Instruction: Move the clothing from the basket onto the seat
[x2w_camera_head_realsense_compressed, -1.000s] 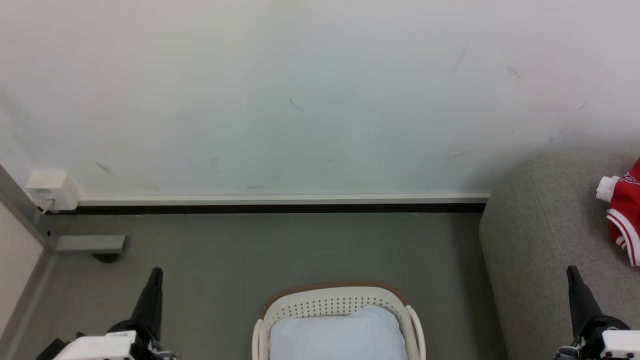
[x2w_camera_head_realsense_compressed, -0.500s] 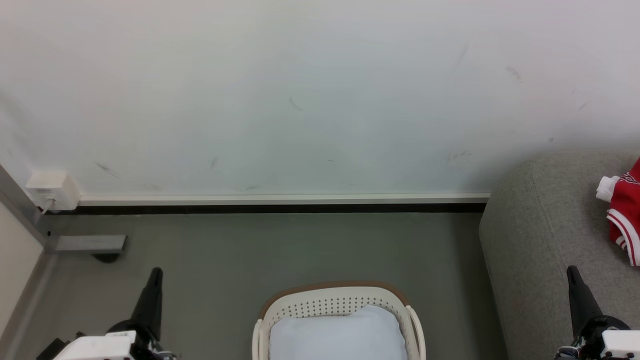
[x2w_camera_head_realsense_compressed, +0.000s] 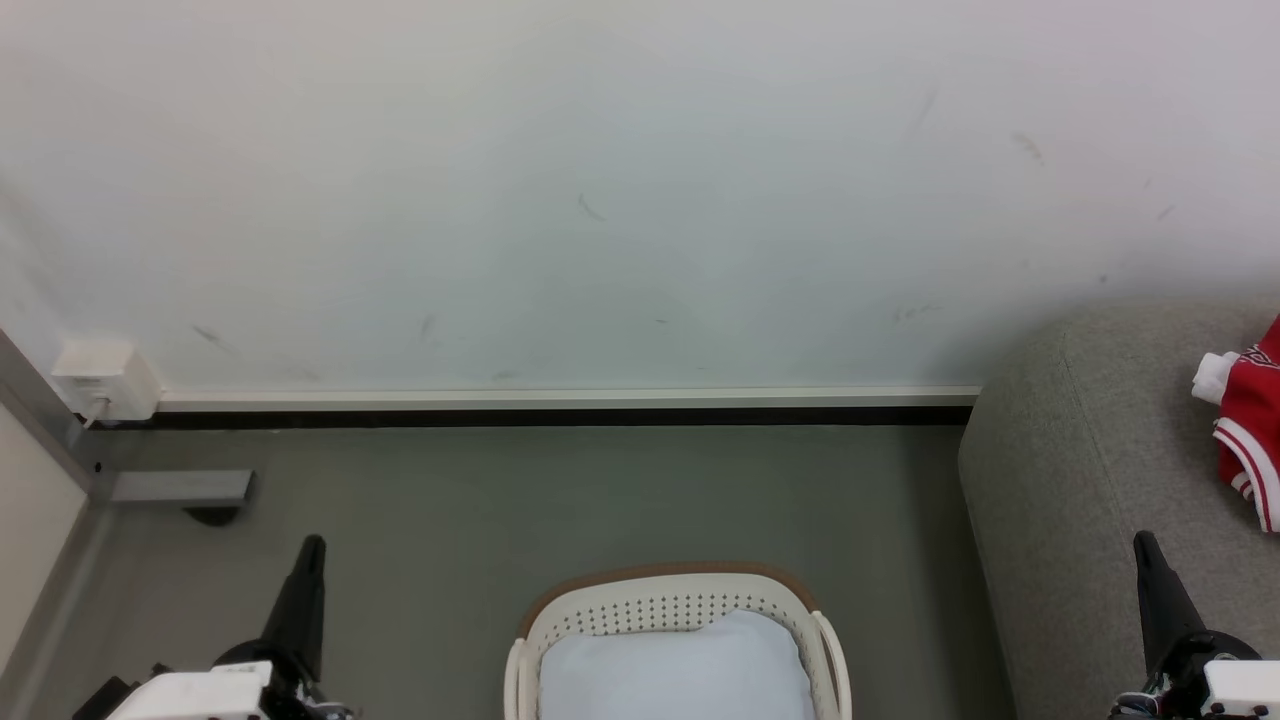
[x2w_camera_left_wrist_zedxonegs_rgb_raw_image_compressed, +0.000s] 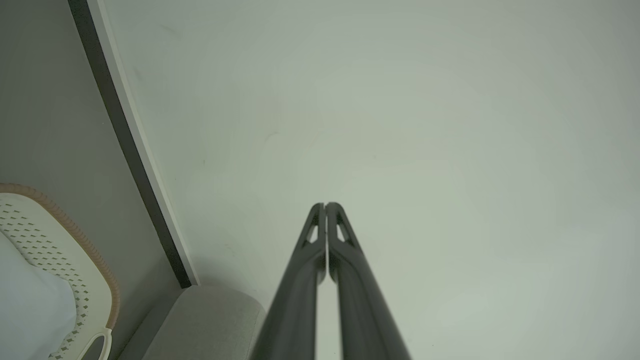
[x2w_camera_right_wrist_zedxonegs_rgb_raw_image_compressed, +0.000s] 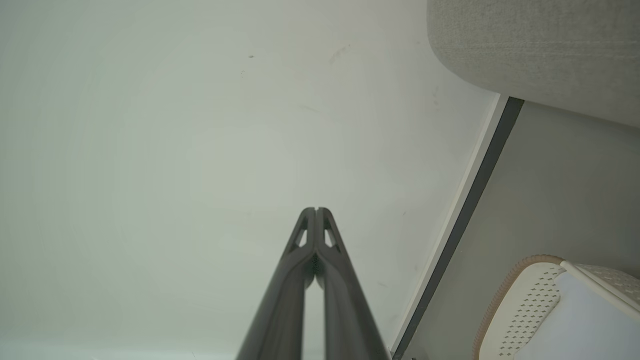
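Red clothing (x2w_camera_head_realsense_compressed: 1250, 430) with white striped trim and a white cuff lies on the grey seat (x2w_camera_head_realsense_compressed: 1080, 480) at the right edge of the head view. The cream basket (x2w_camera_head_realsense_compressed: 675, 600) with a brown rim stands on the floor at the bottom centre, holding pale white-blue clothing. My left gripper (x2w_camera_head_realsense_compressed: 312, 545) points up at the lower left, shut and empty. At the lower right my right gripper (x2w_camera_head_realsense_compressed: 1142, 540) is also shut with nothing in it, over the seat's front part. The wrist views show each pair of fingers closed tip to tip, left gripper (x2w_camera_left_wrist_zedxonegs_rgb_raw_image_compressed: 325, 205), right gripper (x2w_camera_right_wrist_zedxonegs_rgb_raw_image_compressed: 316, 209).
A white wall with a pale skirting board (x2w_camera_head_realsense_compressed: 560, 398) runs behind the grey floor. A small white box (x2w_camera_head_realsense_compressed: 105, 380) sits on the wall at the left, above a grey metal floor bracket (x2w_camera_head_realsense_compressed: 180, 488). The basket (x2w_camera_left_wrist_zedxonegs_rgb_raw_image_compressed: 60, 250) and seat (x2w_camera_right_wrist_zedxonegs_rgb_raw_image_compressed: 540, 50) show in the wrist views too.
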